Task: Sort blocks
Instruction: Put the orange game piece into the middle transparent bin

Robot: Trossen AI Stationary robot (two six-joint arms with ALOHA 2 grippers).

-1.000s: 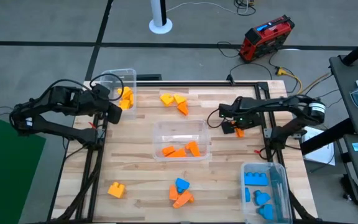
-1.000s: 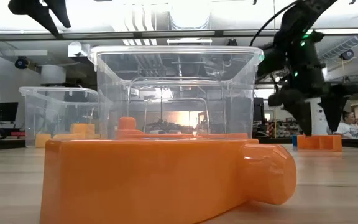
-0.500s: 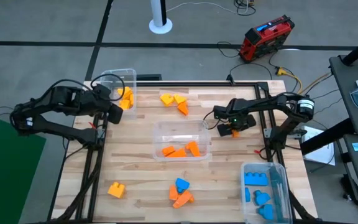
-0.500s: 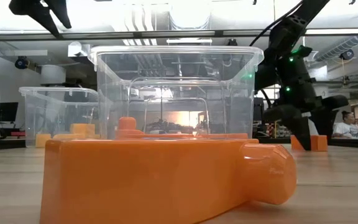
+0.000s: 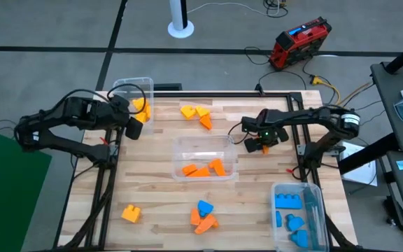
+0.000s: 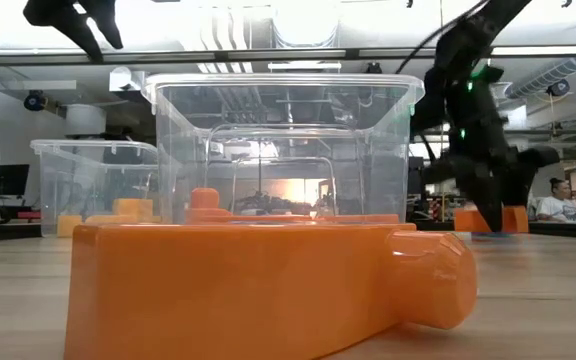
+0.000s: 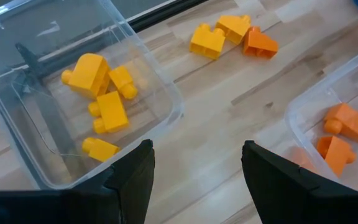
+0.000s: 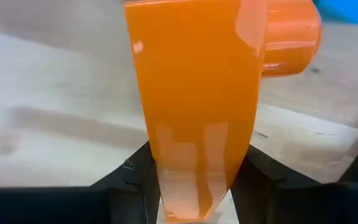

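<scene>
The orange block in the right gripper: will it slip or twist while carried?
The orange block looks rigid and glossy, so probably slippery. The right gripper pinches only one end, so it may pivot. It is likely light, being small plastic.

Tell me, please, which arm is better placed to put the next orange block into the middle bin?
The right. Its gripper is already shut on an orange block and sits just beside the middle bin. The left gripper is open and empty, near the bin with yellow blocks.
</scene>
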